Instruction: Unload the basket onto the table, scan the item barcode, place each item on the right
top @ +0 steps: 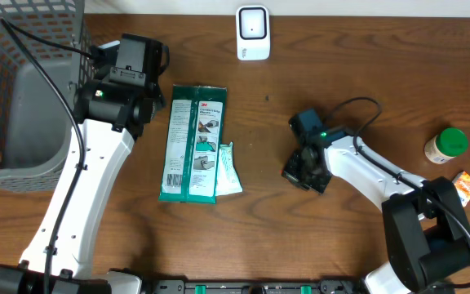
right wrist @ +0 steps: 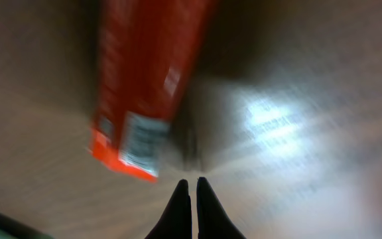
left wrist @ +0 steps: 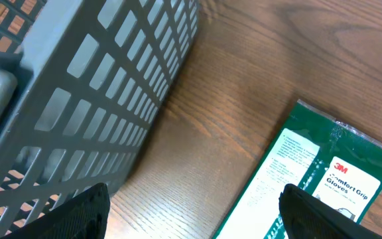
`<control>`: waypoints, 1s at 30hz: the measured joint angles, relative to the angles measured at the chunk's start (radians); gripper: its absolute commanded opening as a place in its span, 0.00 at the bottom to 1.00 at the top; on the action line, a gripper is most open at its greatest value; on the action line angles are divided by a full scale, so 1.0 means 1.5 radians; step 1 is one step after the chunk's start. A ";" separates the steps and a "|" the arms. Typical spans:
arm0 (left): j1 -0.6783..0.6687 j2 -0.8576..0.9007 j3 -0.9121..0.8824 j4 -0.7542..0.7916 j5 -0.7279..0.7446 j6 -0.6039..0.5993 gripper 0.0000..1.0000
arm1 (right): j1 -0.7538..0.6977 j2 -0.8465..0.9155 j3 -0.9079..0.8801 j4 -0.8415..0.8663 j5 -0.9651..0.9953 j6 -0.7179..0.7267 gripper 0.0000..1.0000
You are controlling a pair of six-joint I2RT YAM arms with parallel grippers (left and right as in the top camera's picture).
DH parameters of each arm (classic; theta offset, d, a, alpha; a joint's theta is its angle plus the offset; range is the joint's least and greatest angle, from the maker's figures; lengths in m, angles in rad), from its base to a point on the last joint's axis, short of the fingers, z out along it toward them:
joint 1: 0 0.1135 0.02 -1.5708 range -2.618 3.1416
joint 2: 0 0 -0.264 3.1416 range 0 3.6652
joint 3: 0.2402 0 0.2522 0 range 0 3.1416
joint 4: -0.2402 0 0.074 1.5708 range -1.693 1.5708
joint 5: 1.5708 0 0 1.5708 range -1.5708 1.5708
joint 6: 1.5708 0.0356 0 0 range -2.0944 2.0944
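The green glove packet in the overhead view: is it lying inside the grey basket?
No, the green glove packet lies flat on the table, outside the grey basket.

Wood-grain table (top: 284,237) with a soft sheen — grey plastic basket (top: 39,106), glossy film glove packet (top: 192,143).
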 measured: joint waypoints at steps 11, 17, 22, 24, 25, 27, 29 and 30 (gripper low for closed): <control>0.000 0.000 0.000 0.000 0.000 0.000 0.82 | 0.036 -0.001 -0.049 0.196 0.063 0.084 0.02; 0.000 0.000 0.000 0.000 0.000 0.000 0.82 | 0.058 -0.001 -0.061 0.274 0.079 0.101 0.01; 0.000 0.000 0.000 0.000 0.000 0.000 0.82 | 0.062 -0.001 -0.061 0.288 0.115 0.103 0.01; 0.000 0.000 0.000 0.000 0.000 0.000 0.82 | 0.062 -0.001 -0.061 0.291 0.136 0.100 0.01; 0.000 0.000 0.000 0.000 0.000 0.000 0.82 | 0.062 -0.001 -0.061 0.298 0.146 0.094 0.01; 0.000 0.000 0.000 0.000 0.000 0.000 0.82 | 0.058 -0.001 -0.062 0.316 0.160 0.073 0.01; 0.000 0.000 0.000 0.000 0.000 0.000 0.82 | 0.053 -0.001 -0.062 0.331 0.166 0.052 0.01; 0.000 0.000 0.000 0.000 0.000 0.000 0.82 | 0.047 -0.001 -0.062 0.342 0.164 0.038 0.01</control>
